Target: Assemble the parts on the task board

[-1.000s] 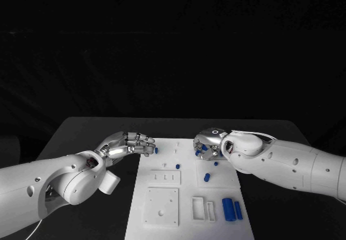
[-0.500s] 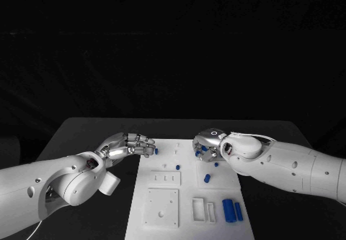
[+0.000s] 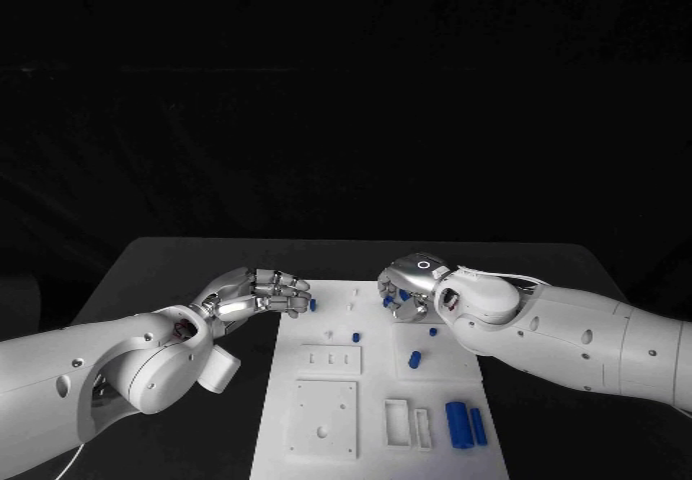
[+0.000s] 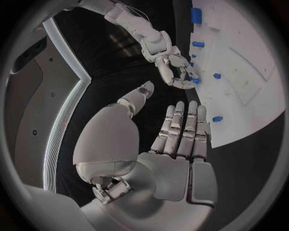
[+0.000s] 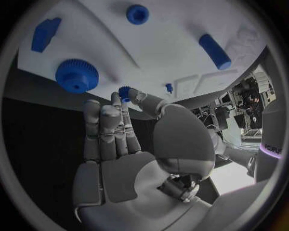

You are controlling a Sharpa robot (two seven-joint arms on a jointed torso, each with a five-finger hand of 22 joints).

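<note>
The white task board (image 3: 444,385) lies in the middle of the table. My right hand (image 3: 413,287) hovers over its far end and pinches a small blue round part (image 5: 124,91) between thumb and fingertip; the left wrist view shows that hand (image 4: 173,71) curled round the blue piece (image 4: 192,80). My left hand (image 3: 260,292) hangs beside the board's far left edge, fingers (image 4: 183,126) straight and apart from the thumb, holding nothing. On the board lie a blue gear (image 5: 76,75), a blue block (image 5: 45,33), a blue nut (image 5: 137,13), a short blue cylinder (image 3: 414,358) and a small peg (image 3: 356,334).
Two longer blue cylinders (image 3: 460,422) lie side by side at the board's near right. Another small blue piece (image 3: 313,304) sits just off my left fingertips. White recessed plates (image 3: 325,415) fill the board's near left. Black table (image 3: 173,260) surrounds the board.
My right hand has crept a little to the left with the blue part in it. The left hand has stayed in place.
</note>
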